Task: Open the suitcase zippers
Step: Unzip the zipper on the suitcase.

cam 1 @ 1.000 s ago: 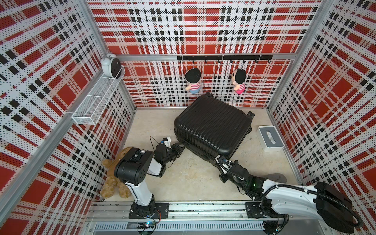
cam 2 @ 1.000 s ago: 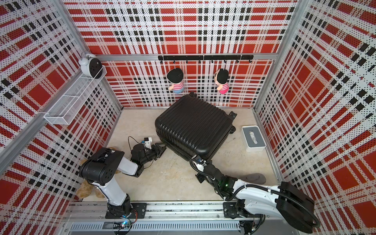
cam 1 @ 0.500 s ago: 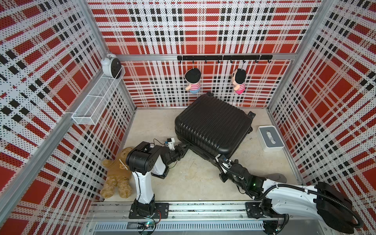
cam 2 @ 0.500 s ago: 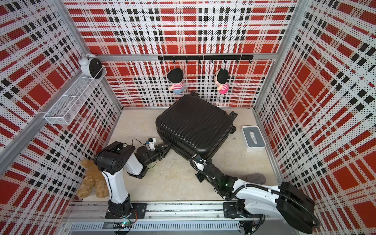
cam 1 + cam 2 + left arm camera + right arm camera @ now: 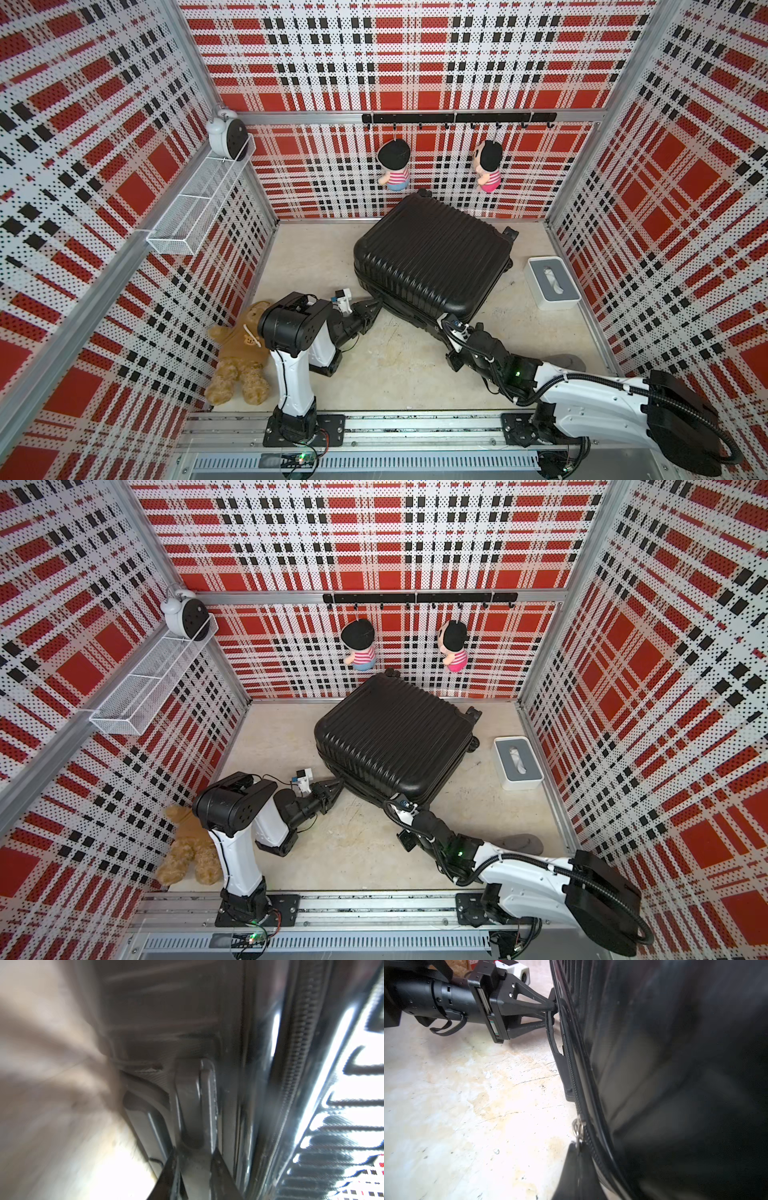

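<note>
The black ribbed suitcase (image 5: 432, 253) (image 5: 395, 729) lies flat in the middle of the floor. My left gripper (image 5: 376, 303) (image 5: 340, 782) (image 5: 194, 1153) reaches its near-left side, fingers closed on the black side handle (image 5: 193, 1095) (image 5: 552, 1036). The right wrist view also shows the left gripper (image 5: 552, 1011) clamped there. The zippers' track (image 5: 299, 1053) (image 5: 571, 1053) runs along the seam beside the handle. My right gripper (image 5: 438, 322) (image 5: 388, 804) (image 5: 579, 1151) is shut at the near corner on a zipper pull with a metal ring (image 5: 578, 1126).
A teddy bear (image 5: 239, 353) lies by the left arm's base. A white-and-grey box (image 5: 550, 282) stands right of the suitcase, with a grey slipper (image 5: 561, 361) nearer the front. A wire basket (image 5: 199, 208) hangs on the left wall, two dolls (image 5: 395, 166) on the back wall.
The left arm has swung in toward the suitcase and its fingers have narrowed onto the side handle. The right arm and the suitcase have stayed put.
</note>
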Controlling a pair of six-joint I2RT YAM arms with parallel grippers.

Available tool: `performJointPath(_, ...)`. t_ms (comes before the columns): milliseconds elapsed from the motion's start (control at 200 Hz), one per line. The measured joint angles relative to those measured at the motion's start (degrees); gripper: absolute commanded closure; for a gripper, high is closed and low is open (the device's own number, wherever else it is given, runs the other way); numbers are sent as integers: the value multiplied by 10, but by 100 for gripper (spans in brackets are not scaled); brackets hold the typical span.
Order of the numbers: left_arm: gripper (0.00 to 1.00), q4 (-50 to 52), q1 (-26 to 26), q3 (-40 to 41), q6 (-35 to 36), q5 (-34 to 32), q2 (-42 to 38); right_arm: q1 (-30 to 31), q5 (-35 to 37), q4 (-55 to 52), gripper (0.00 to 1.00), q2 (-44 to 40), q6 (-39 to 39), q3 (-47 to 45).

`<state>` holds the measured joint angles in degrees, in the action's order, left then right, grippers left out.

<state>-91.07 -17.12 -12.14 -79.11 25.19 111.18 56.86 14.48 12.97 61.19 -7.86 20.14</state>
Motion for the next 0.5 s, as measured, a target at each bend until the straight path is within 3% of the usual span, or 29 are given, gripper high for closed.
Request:
performJointPath(170, 100, 0, -46, 40, -2, -53, -33, -44, -45, -9, 100, 10, 2, 12)
performJointPath(496, 100, 33, -204, 47, -11, -208, -63, -127, -108, -23, 100, 53, 27, 46)
